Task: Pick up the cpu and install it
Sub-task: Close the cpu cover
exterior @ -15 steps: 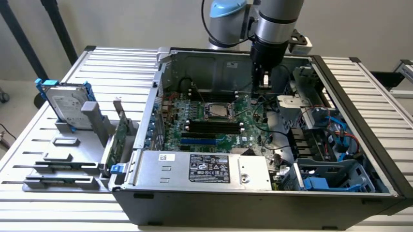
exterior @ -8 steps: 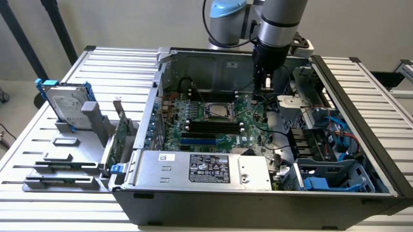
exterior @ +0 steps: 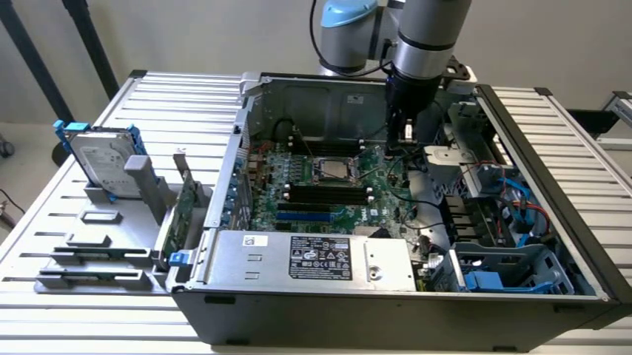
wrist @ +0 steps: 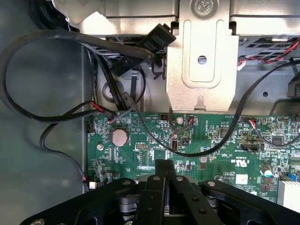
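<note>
On the slatted desk (exterior: 567, 126) stands an open computer case (exterior: 395, 319). Its cpu (exterior: 331, 169) lies flat in the socket of the green motherboard (exterior: 265, 214), sides parallel to the board edges. The gripper (exterior: 400, 144) hangs near it, toward the exterior view's right, fingers (wrist: 155, 187) pressed together; the wrist view shows a round battery (wrist: 119, 137) on the board.
</note>
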### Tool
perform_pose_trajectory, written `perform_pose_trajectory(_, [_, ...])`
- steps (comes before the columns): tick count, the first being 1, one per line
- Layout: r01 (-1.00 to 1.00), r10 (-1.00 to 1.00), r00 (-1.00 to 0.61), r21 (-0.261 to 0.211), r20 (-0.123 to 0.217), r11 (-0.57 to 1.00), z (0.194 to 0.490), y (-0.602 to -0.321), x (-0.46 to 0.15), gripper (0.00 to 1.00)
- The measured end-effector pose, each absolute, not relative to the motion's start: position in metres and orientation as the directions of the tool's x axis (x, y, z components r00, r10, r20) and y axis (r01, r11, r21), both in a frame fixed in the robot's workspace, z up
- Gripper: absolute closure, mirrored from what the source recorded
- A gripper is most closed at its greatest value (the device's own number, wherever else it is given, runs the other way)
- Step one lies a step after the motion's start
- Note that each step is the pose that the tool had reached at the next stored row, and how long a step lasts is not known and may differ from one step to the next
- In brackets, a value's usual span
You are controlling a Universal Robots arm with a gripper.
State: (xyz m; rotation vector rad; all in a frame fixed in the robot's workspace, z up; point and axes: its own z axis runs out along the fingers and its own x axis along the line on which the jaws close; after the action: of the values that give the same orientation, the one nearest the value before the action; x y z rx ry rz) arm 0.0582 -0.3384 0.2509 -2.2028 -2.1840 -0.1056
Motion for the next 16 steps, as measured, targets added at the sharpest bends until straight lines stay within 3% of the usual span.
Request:
perform_pose_trajectory(6, [1.0, 0.997, 0.006, 0.015, 0.079, -0.007, 0.2433, -0.3384, 0.0587, 0.89])
perform_pose_trajectory(10, [0.999, 0.997, 0.01, -0.039, 0.079, -0.007, 0.2435, -0.3384, 0.0585, 0.89])
perform_pose_trajectory(16, [0.998, 0.997, 0.012, -0.067, 0.079, -0.007, 0.2464, -0.3384, 0.0581, 0.89])
